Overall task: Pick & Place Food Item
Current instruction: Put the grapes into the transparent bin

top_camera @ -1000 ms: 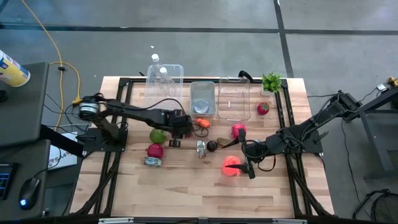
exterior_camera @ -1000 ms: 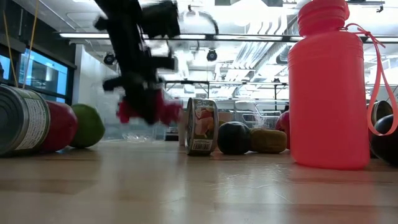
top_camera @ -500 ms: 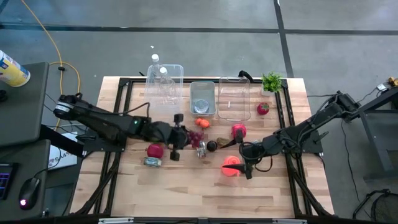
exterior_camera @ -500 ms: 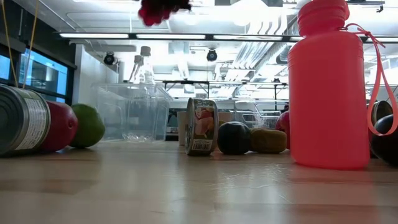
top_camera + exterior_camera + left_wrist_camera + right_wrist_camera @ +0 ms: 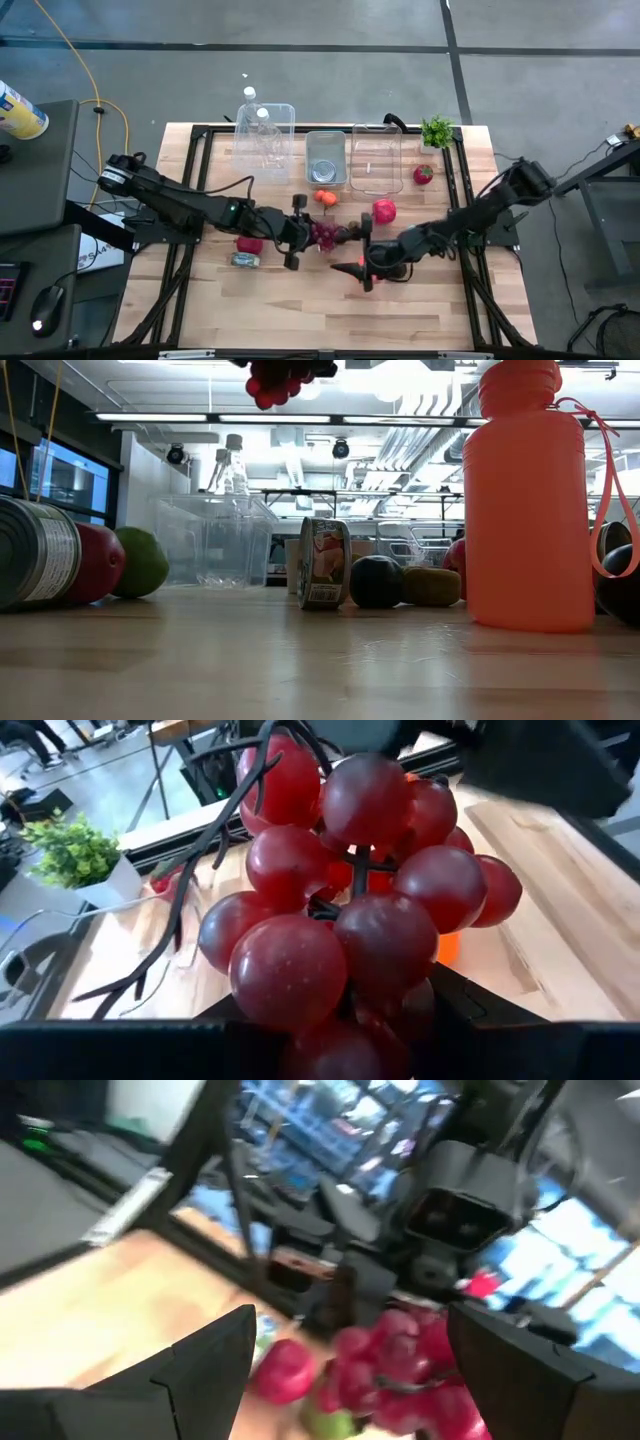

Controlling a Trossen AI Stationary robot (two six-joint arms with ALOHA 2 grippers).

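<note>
A bunch of dark red grapes (image 5: 325,235) hangs in the air above the table's middle; it fills the left wrist view (image 5: 350,920) and shows at the top of the low view (image 5: 285,375). My left gripper (image 5: 297,233) reaches in from the table's left and is shut on the bunch. My right gripper (image 5: 360,265) comes from the right, just right of and nearer than the grapes. It is open, and the grapes (image 5: 400,1360) show ahead between its two spread fingers (image 5: 215,1355). A pink bottle (image 5: 525,500) stands under the right gripper. My left gripper holds the grape bunch by its end nearest the wrist (image 5: 345,1020); the grapes themselves hide the fingers' contact. It comes level from the table's left. The bunch is lifted clear of the table, and its dark bare stem (image 5: 200,870) sticks out to one side.
Three clear containers (image 5: 325,158) line the far edge, with a small plant (image 5: 437,130) and a strawberry (image 5: 423,174). An orange item (image 5: 325,197), a red fruit (image 5: 383,210), a red apple (image 5: 248,243) and a lying can (image 5: 245,260) are on the table. An upright can (image 5: 323,563) and a dark ball (image 5: 377,580) stand mid-table.
My left gripper has risen from low over the table with the grapes and carried them right and toward the near edge, lifted clear. My right gripper has moved left, toward the grapes, over the pink bottle.
</note>
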